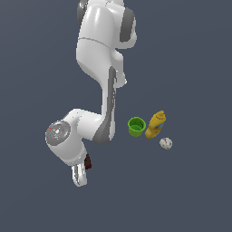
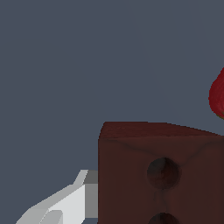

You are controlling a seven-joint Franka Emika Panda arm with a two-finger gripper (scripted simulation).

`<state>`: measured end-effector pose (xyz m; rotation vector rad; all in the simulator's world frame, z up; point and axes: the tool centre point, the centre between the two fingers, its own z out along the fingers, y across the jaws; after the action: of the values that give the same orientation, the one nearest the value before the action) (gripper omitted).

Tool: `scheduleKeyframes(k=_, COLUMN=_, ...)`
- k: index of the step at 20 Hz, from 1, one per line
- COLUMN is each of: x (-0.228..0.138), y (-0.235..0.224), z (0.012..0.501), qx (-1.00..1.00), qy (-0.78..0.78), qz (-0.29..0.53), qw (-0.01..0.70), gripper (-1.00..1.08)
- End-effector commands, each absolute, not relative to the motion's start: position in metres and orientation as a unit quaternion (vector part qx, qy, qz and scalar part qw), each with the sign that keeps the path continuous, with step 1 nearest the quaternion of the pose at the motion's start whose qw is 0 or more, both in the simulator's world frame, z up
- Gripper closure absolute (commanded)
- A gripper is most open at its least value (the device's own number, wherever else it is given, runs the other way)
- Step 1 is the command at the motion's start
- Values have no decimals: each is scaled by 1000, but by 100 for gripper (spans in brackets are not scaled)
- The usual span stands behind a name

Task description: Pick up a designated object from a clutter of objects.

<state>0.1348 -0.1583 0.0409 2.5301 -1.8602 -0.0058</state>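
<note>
Green cup [image 1: 136, 126] standing upright, contents not discernible; mustard bottle [image 1: 156, 125] beside it; white ball [image 1: 166, 143] lying near. Gripper [image 1: 86, 164] touching brown block [image 2: 162, 175]; closure undeterminable. Strawberry [image 2: 217, 98] adjoining.

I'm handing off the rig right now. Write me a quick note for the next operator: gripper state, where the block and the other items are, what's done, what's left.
Gripper: down at the surface, right beside the brown block; one finger sits next to the block's side in the wrist view. Open or shut cannot be told from these views.
Brown block: mostly hidden behind the hand in the exterior view; its holed face fills the wrist view. The strawberry lies just past it.
Green cup, mustard bottle and white ball are grouped apart, toward the exterior view's right.
Done: approach to the block.
Left: confirm the grasp, then lift.
</note>
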Motion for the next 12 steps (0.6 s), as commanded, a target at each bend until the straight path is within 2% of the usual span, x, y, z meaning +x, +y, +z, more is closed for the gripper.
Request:
scheduleKeyframes(k=1, x=130, y=-154, z=50, qx=806, qy=-592, qz=-1, qw=0, gripper=108)
scheduleKeyframes(k=12, x=87, y=-121, z=109, qx=806, qy=-592, qz=-1, qw=-1, gripper=108)
